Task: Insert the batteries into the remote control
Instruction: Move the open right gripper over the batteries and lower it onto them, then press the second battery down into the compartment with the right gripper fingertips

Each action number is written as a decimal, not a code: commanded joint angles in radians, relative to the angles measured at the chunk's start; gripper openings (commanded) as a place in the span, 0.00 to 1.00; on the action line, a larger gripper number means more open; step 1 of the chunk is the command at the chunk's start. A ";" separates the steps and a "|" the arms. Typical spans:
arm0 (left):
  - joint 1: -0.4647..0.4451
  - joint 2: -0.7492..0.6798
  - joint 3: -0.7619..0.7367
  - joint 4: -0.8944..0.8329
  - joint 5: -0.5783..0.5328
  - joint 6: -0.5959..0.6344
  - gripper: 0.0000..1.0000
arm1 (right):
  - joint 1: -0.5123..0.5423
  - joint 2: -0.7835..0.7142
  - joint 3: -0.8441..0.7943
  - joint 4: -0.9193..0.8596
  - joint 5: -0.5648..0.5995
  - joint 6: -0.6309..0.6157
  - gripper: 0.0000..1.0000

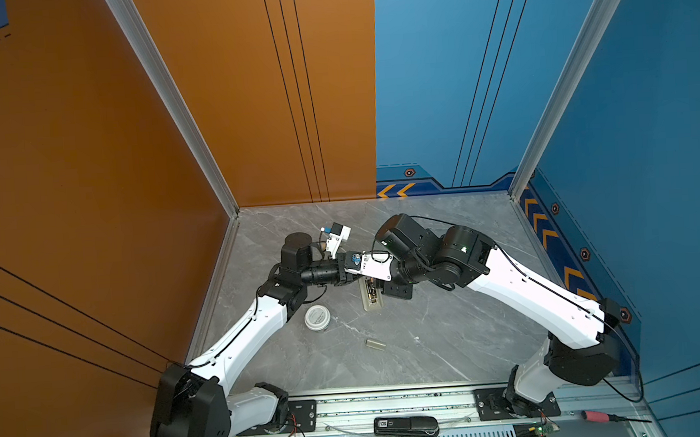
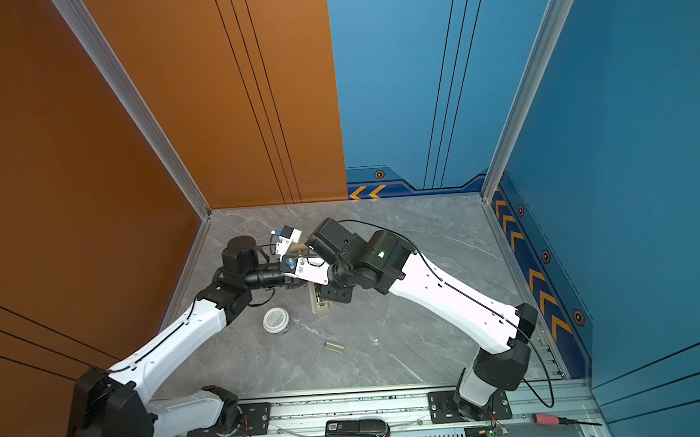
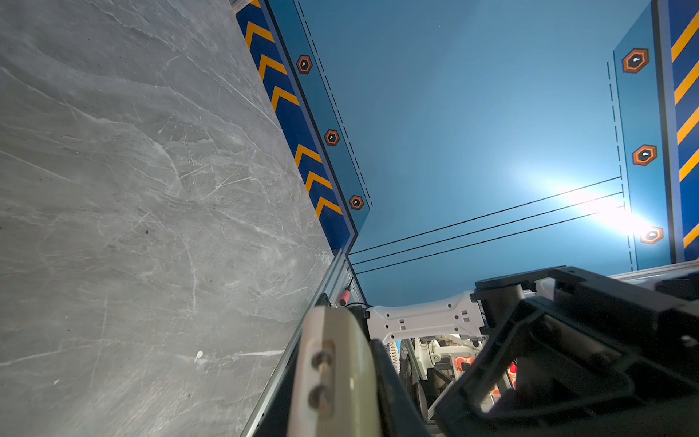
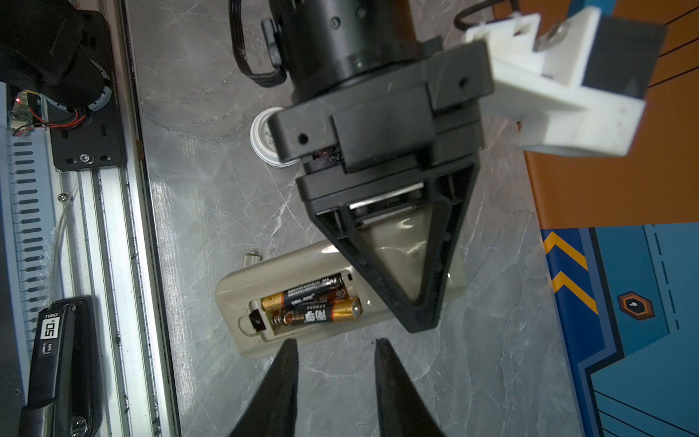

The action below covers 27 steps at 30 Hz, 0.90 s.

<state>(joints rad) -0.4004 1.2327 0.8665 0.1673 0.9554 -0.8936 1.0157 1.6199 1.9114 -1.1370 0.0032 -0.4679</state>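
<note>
Fingers of the right gripper (image 4: 334, 342) stand apart with nothing between them, tips just short of the remote control (image 4: 242, 295). The left gripper holds it above the table (image 4: 491, 359), beige back up, bay uncovered. The batteries (image 4: 312, 302), black with gold ends, sit inside side by side. Beyond them the left gripper (image 4: 418, 318) is closed and lies against the remote's back.

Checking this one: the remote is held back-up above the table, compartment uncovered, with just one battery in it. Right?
Not quite. The right wrist view shows two batteries lying side by side in the uncovered compartment, not one. The rest holds: the remote control is held back-up above the table.
</note>
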 commanded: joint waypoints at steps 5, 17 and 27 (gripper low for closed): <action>-0.011 -0.010 0.037 0.004 0.048 0.020 0.00 | -0.007 0.023 0.021 0.005 -0.014 -0.024 0.28; -0.017 -0.014 0.037 0.004 0.044 0.020 0.00 | -0.008 0.021 -0.008 0.011 -0.016 -0.031 0.23; -0.032 -0.015 0.041 0.003 0.040 0.019 0.00 | -0.010 0.023 -0.031 0.025 -0.017 -0.028 0.21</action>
<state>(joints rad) -0.4236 1.2327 0.8665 0.1669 0.9707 -0.8936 1.0134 1.6360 1.8919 -1.1297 0.0002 -0.4831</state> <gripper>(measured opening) 0.245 0.215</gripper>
